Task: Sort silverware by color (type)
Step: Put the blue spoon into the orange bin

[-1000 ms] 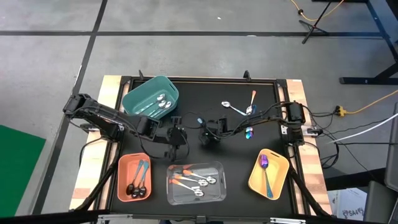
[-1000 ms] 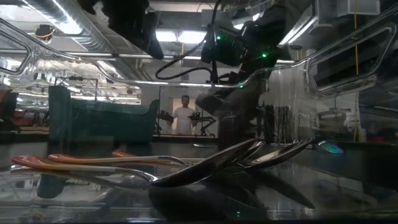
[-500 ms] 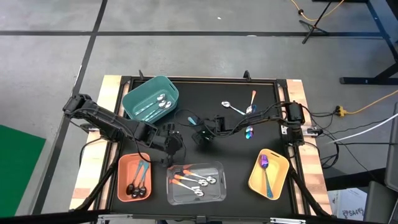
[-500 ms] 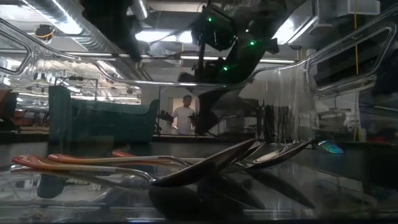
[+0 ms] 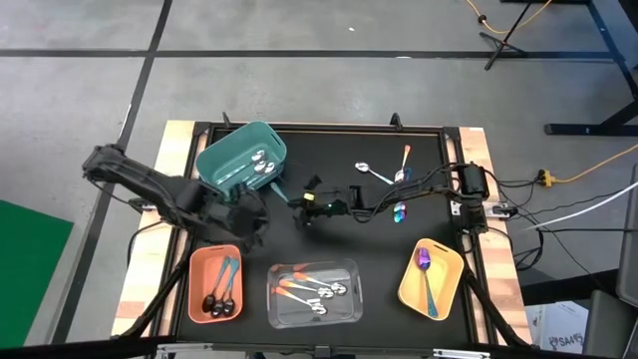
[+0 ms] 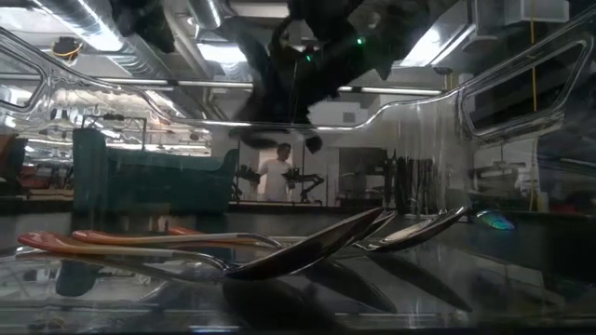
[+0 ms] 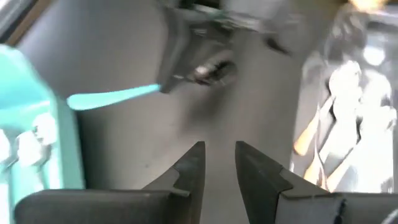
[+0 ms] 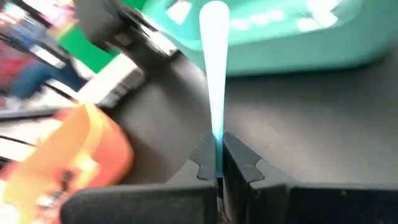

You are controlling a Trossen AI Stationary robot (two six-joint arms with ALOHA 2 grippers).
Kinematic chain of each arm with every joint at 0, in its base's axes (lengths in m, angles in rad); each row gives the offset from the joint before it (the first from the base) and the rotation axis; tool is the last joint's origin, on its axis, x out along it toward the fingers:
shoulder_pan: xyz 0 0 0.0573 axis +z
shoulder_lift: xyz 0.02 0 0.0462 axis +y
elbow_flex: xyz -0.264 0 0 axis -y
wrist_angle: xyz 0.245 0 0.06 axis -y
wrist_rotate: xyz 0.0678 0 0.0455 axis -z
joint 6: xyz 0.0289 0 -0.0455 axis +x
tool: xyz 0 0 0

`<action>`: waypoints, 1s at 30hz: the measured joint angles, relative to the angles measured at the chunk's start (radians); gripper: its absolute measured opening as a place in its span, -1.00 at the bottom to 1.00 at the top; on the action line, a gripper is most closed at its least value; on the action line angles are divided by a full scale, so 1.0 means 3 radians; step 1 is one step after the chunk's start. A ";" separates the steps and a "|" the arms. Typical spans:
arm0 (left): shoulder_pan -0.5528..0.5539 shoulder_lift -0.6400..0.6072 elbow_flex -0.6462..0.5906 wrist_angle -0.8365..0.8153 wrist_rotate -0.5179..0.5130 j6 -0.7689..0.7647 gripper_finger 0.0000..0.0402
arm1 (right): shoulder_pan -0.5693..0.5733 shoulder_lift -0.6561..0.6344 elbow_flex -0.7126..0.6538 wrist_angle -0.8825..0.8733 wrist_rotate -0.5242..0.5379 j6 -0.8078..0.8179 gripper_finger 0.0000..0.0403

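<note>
One teal-handled spoon sits pinched in the right claw.

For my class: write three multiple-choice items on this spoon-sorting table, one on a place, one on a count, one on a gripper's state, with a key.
1. Where is the yellow bin?
A. the table's near right corner
B. beside the teal bin
C. the table's centre

2. How many spoons lie in the salmon bin?
A. none
B. three
C. six

3. What is the right gripper doing?
A. hanging open and empty
B. resting in the clear bin
C. pinching a teal-handled spoon

Key: 1 A, the high view shows it there. 2 B, three dark-bowled spoons show inside. 3 C, the right wrist view shows both fingers shut on the handle.
</note>
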 joint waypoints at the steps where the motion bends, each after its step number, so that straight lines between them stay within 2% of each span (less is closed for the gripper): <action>1: 0.0001 -0.0079 0.0000 -0.0059 -0.0074 -0.0094 -0.59 | 0.0000 -0.0001 0.0000 0.0146 -0.0025 -0.0019 -1.00; 7: 0.0003 -0.0495 0.0000 -0.0193 -0.0881 -0.0937 -0.59 | 0.0000 -0.0004 0.0001 0.0802 -0.0019 -0.0174 -1.00; 12: 0.0030 -0.0619 0.0000 -0.0153 -0.1350 -0.1585 -0.59 | 0.0000 -0.0004 0.0001 0.1045 0.0301 -0.0345 -1.00; 19: 0.0195 -0.0575 0.0000 0.0107 -0.1454 -0.1792 -0.59 | -0.0003 -0.0005 0.0001 0.1425 0.0392 -0.0605 -1.00; 30: 0.0391 -0.0348 0.0000 0.0317 -0.1442 -0.1734 -0.59 | 0.0006 -0.0009 0.0001 0.1429 0.0264 -0.0705 -1.00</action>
